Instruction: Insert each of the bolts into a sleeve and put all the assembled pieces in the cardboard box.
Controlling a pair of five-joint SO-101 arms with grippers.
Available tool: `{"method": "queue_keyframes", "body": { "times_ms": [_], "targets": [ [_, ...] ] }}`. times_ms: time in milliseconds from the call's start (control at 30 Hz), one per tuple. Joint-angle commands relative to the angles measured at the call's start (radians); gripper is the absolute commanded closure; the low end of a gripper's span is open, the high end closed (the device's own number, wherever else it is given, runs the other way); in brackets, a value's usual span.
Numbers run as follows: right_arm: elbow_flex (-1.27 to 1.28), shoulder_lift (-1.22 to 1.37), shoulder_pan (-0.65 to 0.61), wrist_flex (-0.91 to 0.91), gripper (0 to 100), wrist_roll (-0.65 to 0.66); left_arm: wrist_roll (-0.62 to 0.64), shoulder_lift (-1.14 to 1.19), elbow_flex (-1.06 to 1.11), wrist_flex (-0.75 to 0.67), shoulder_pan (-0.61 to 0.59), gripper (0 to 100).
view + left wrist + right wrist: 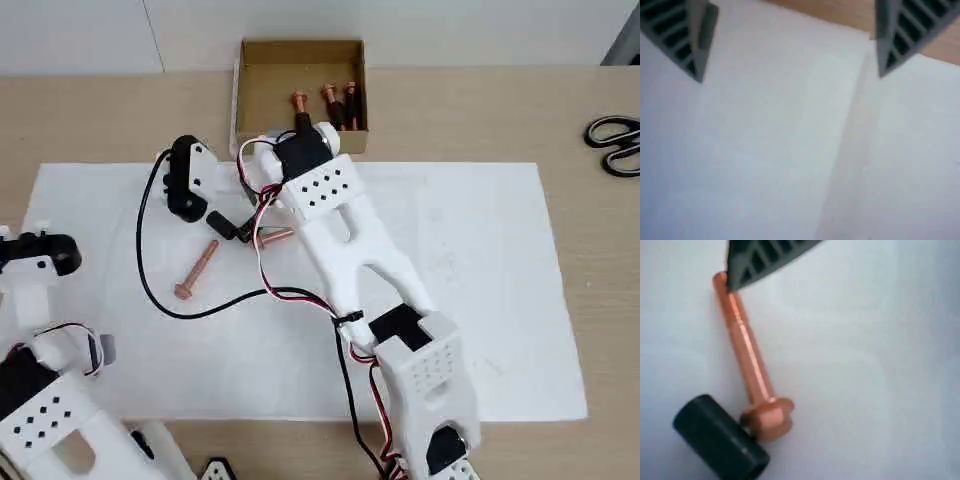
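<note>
Hovering over the white paper sheet (765, 160), the left hand (790, 72) gapes wide, holding nothing. The right hand (765, 257) sits at the tip of a copper bolt (747, 350) whose head lies just beside a black cylindrical sleeve (720, 437); its grip cannot be told. Three assembled pieces (330, 100) rest in the far cardboard box (270, 85).

place: hobby robotics bench | signs: two white plastic robot arms (345, 235) with bare wires (150, 280) | wooden table (100, 120) under a paper sheet (480, 260) | scissors (615, 143) | cardboard box (275, 95)
</note>
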Motion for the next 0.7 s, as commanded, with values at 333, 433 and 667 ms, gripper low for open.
{"method": "queue_keyframes", "body": {
  "times_ms": [333,433,667],
  "targets": [
    [-0.051,0.125,-0.073,-0.010,58.6,0.480,-0.052,-0.015,-0.005,0.032,-0.345,78],
    [-0.115,0.170,-0.073,-0.004,58.6,0.506,-0.057,-0.015,-0.004,0.032,-0.388,78],
    [-0.315,0.229,-0.016,-0.010,58.6,0.161,-0.052,-0.015,-0.010,0.023,-0.388,78]
  ]
}}
